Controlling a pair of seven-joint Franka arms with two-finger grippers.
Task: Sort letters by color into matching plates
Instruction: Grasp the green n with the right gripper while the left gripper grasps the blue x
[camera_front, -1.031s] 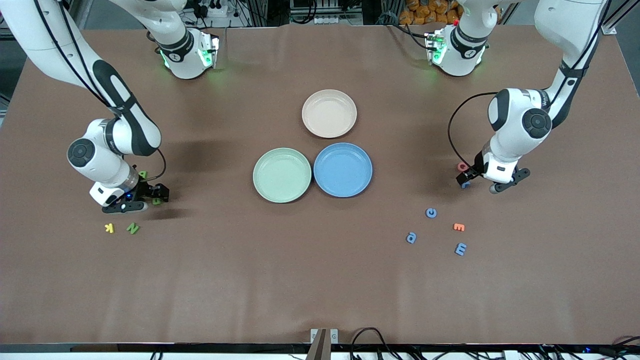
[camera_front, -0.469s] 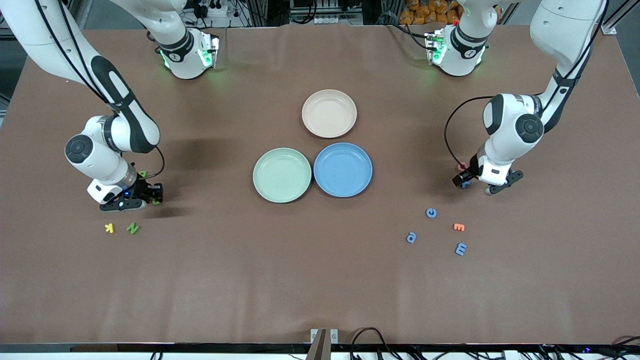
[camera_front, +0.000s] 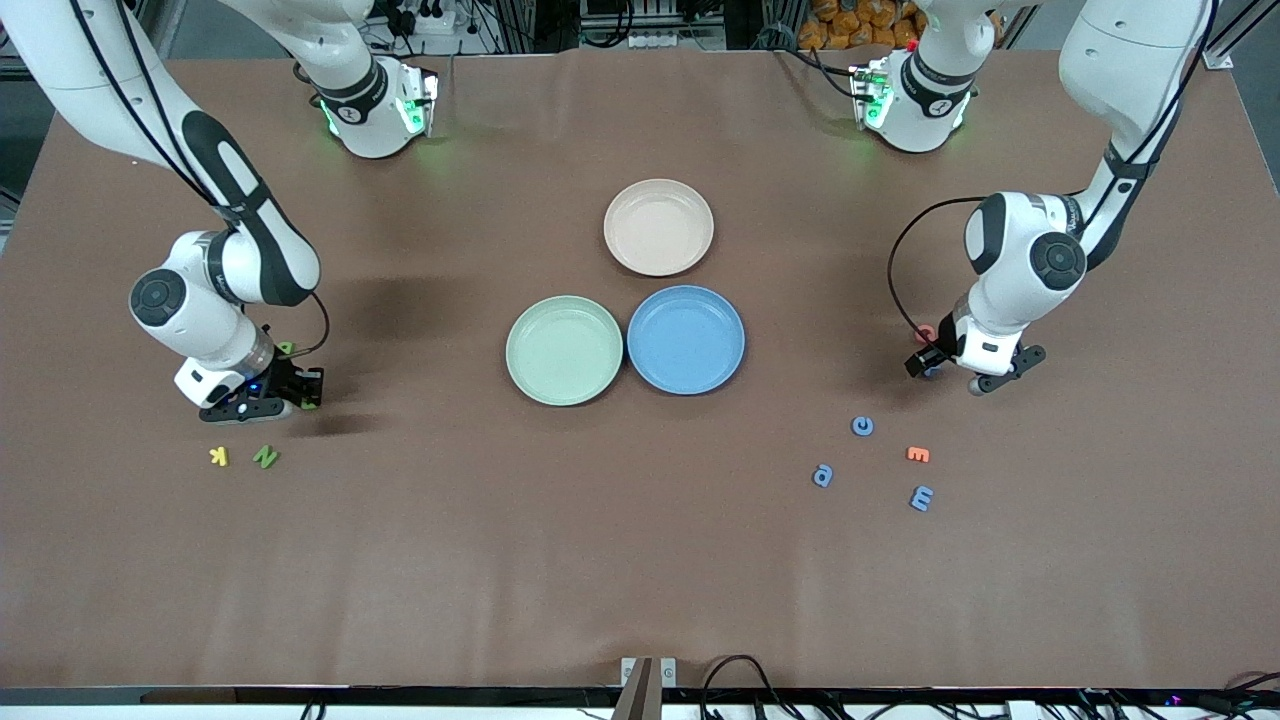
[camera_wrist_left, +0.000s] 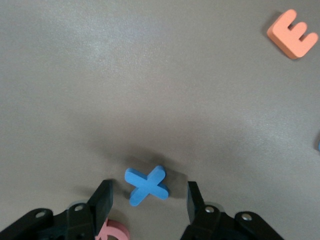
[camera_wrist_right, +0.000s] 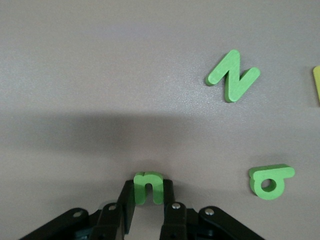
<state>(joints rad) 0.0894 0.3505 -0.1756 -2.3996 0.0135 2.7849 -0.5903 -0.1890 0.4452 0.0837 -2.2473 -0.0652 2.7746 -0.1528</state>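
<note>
Green plate (camera_front: 564, 350) & blue plate (camera_front: 686, 339) side by side mid-table, touching, both empty. Green n (camera_wrist_right: 148, 186) pinched upright in right pincer (camera_wrist_right: 145, 200); green N (camera_wrist_right: 232, 75), green a (camera_wrist_right: 270, 180) flat nearby. Blue x (camera_wrist_left: 146, 185) flat between left pincer (camera_wrist_left: 150, 200) fingers. Blue c (camera_front: 862, 426), a (camera_front: 822, 475), E (camera_front: 921, 497) nearer cam.

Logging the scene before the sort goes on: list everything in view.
Plates: three; pale green plate, blue plate, beige-pink plate farthest from the front camera; clustered centrally.
Blue letters: four; three loose toward the left arm's end, blue X between the left gripper's fingers.
Green letters: three seen; green N and another green letter loose toward the right arm's end, green n gripped.
Other letters: yellow letter beside green N; orange letter among the blue ones; pink letter beside blue X.
Left gripper: open, straddling blue X.
Right gripper: shut on green n.
</note>
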